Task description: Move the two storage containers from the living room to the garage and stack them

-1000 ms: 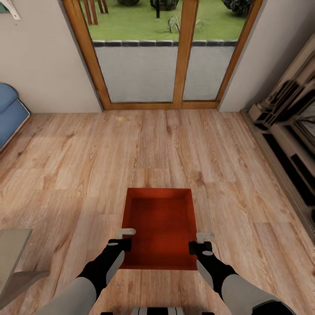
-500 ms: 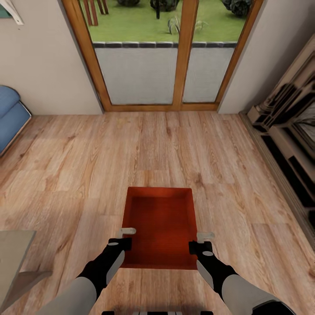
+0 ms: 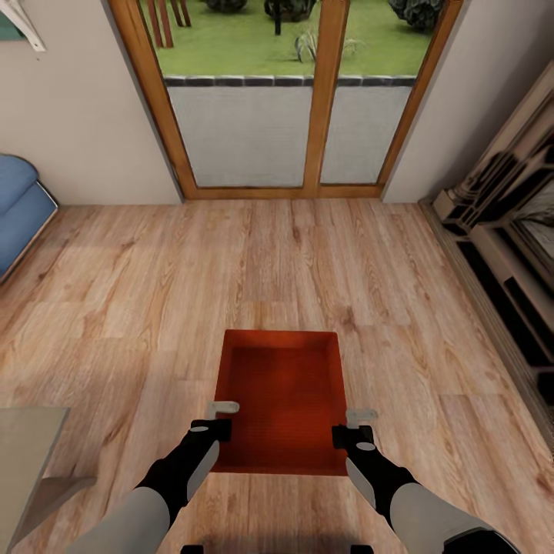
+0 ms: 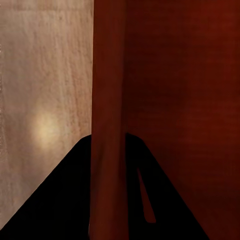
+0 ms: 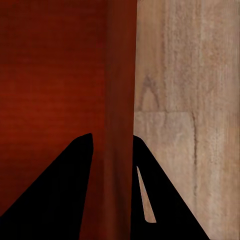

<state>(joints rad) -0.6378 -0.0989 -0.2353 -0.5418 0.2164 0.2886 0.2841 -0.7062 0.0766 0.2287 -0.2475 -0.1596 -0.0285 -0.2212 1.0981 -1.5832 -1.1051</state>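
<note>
One orange-red storage container [image 3: 281, 392] is held level in front of me over the living room's light wood planks [image 3: 138, 292]. My left gripper [image 3: 223, 419] is shut on its left wall and my right gripper [image 3: 350, 427] is shut on its right wall, both near the container's close end. The left wrist view has the red wall [image 4: 107, 100] running between the dark fingers of the left gripper [image 4: 107, 137]. In the right wrist view the other wall [image 5: 120, 75] is pinched the same way by the right gripper [image 5: 113, 136]. The container is empty.
Wood-framed glass doors [image 3: 254, 131] stand straight ahead. A blue sofa [image 3: 19, 208] is at the far left and the dark fireplace surround [image 3: 500, 231] runs along the right. A pale grey furniture corner [image 3: 27, 446] juts in at the lower left.
The whole room has slid slightly down in the head view, so the camera has moved. The container and both grippers keep the same place and the same hold.
</note>
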